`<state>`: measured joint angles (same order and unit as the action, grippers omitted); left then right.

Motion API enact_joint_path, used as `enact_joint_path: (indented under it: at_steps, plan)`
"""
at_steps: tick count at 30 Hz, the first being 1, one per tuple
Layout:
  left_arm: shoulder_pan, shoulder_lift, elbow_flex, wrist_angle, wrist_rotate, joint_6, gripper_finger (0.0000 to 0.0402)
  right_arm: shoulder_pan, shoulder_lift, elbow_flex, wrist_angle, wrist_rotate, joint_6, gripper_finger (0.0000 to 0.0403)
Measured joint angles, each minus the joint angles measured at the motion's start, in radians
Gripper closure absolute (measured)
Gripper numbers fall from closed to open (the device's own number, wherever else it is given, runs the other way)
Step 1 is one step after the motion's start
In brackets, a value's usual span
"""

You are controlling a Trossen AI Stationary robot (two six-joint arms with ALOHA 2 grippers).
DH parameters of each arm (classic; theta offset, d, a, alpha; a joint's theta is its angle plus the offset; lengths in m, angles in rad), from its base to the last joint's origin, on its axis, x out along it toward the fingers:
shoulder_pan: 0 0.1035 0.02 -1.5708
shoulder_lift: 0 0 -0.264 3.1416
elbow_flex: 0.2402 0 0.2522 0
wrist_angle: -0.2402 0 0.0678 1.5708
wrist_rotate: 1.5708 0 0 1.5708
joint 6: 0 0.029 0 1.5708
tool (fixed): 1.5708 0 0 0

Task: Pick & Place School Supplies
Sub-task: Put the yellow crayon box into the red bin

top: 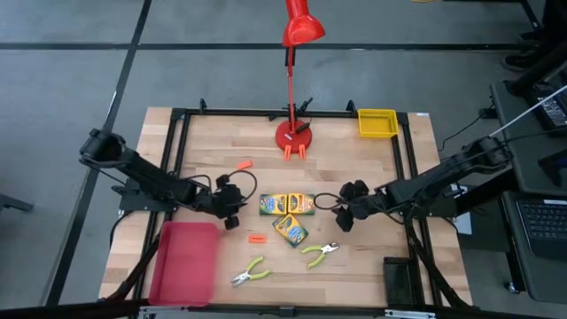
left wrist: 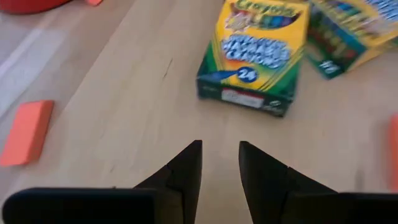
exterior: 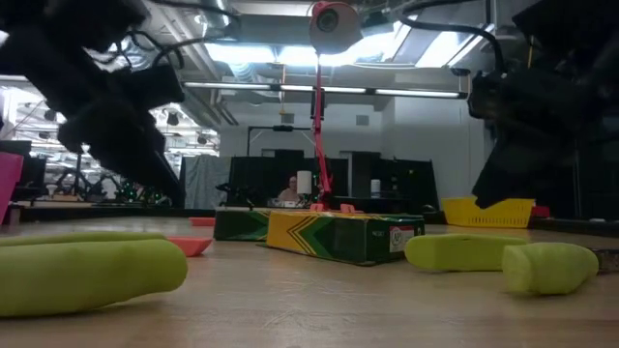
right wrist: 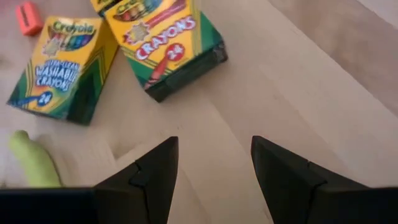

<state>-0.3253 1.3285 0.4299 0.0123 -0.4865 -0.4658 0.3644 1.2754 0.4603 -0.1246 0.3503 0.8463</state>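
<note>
Three yellow-and-green crayon boxes lie flat at the table's middle, two farther [top: 286, 203] and one nearer [top: 291, 229]. My left gripper [top: 232, 208] hovers just left of them, open a little and empty; its wrist view shows a farther box [left wrist: 255, 56] ahead of the gripper [left wrist: 221, 158]. My right gripper [top: 347, 210] hovers just right of them, open and empty [right wrist: 214, 162], facing the three boxes [right wrist: 168, 43] [right wrist: 59, 68]. Two plier-like tools with yellow-green handles [top: 251, 272] [top: 320, 252] lie nearer the front. Small orange pieces [top: 245, 165] [top: 257, 237] lie on the wood.
A flat red tray [top: 184, 261] lies at the front left. A tall red desk lamp stands on its base [top: 293, 135] at the far middle, a yellow bin [top: 376, 122] at the far right. A black frame [top: 177, 133] edges the table.
</note>
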Motion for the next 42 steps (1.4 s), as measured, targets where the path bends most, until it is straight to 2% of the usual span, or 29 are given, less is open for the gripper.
enact_joint_path:
  at_steps: [4, 7, 12, 17, 21, 25, 34, 42]
  plan:
    - [0.014, 0.055, 0.002, 0.051, 0.017, -0.001, 0.0304, -0.022, 0.045, 0.0, 0.052, -0.031, -0.085, 0.0195]
    - [0.025, 0.066, 0.002, 0.063, 0.028, 0.0, 0.0304, -0.038, 0.08, 0.0, 0.085, -0.076, -0.129, 0.0195]
    - [0.041, 0.068, 0.002, 0.069, 0.033, -0.011, 0.0304, -0.06, 0.131, 0.0, 0.122, -0.095, -0.165, 0.0202]
    - [0.041, 0.068, 0.002, 0.071, 0.033, -0.045, 0.0304, -0.074, 0.144, 0.0, 0.165, -0.128, -0.231, 0.0249]
    - [0.039, 0.068, 0.002, 0.071, 0.04, -0.049, 0.0304, -0.084, 0.144, 0.0, 0.186, -0.174, -0.352, 0.0297]
    - [0.039, 0.068, 0.002, 0.071, 0.066, -0.009, 0.0304, -0.103, 0.144, 0.0, 0.192, -0.212, -0.457, 0.0323]
    - [0.043, 0.068, 0.002, 0.06, 0.063, 0.016, 0.0304, -0.195, 0.147, 0.0, 0.233, -0.219, -0.55, 0.032]
    - [0.083, 0.068, 0.002, 0.082, 0.11, 0.059, 0.0304, -0.237, 0.241, 0.009, 0.318, -0.271, -0.569, 0.0319]
